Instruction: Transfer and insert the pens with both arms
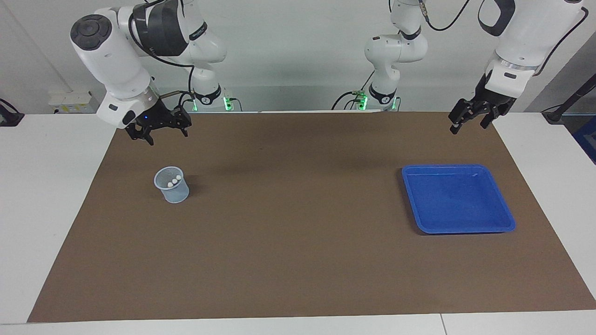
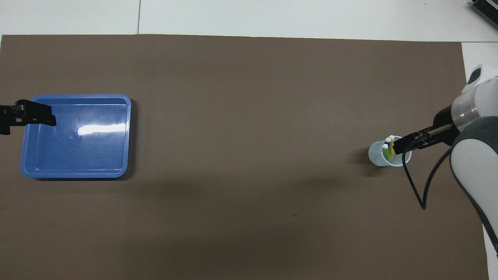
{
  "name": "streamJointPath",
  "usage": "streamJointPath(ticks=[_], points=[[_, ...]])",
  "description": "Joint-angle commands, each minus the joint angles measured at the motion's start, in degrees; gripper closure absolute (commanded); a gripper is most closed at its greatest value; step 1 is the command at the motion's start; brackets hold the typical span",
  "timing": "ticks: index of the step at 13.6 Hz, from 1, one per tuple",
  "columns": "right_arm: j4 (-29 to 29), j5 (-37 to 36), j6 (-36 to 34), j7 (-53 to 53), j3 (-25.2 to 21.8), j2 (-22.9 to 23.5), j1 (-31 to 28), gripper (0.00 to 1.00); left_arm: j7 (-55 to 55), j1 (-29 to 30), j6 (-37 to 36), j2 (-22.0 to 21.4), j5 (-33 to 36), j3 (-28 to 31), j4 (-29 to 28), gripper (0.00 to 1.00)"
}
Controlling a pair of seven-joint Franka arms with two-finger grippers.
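Note:
Three pens [image 2: 389,147], yellow, purple and green, stand upright in a pale translucent cup [image 2: 375,154]. In the facing view only the pens' whitish ends [image 1: 173,181] show inside the cup [image 1: 173,193]. My right gripper [image 1: 163,136] hangs open and empty, high over the mat by the cup and well clear of it. From above, the right gripper [image 2: 400,146] overlaps the cup's rim. My left gripper [image 1: 467,128] waits open and empty in the air. In the overhead view the left gripper [image 2: 39,117] hangs over the blue tray's edge.
An empty blue tray [image 1: 505,218] lies on the brown mat [image 1: 298,242] toward the left arm's end. A black cable [image 2: 418,190] loops down from the right wrist. White table [image 1: 46,186] surrounds the mat.

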Motion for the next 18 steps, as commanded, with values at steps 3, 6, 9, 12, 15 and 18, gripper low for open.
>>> streamJointPath(ticks=[3,6,9,12,15,18], points=[[-0.2,0.1,-1.2,0.9,-2.5,-0.9,2.2,0.0,0.9,0.7,-0.8,0.3,0.6,-0.5,1.0,0.0],[-0.3,0.1,-0.9,1.0,-3.0,-0.9,2.8,0.0,0.8,0.7,-0.9,0.3,0.7,-0.6,1.1,0.0],[-0.4,0.1,-0.9,1.0,-5.2,-0.9,5.5,0.0,0.8,0.6,-0.9,0.3,0.7,-0.6,1.1,0.0],[-0.3,0.1,-1.0,1.0,-5.3,-0.9,5.2,0.0,0.8,0.7,-0.7,0.3,0.7,-0.5,1.2,0.0],[-0.3,0.1,-0.9,1.0,-5.2,-0.9,5.2,0.0,0.8,0.6,-0.5,0.2,0.7,-0.5,1.2,0.0],[-0.3,0.1,-1.0,1.0,-5.2,-0.9,5.2,0.0,0.8,0.6,-0.3,0.1,0.6,-0.5,1.1,0.0]])
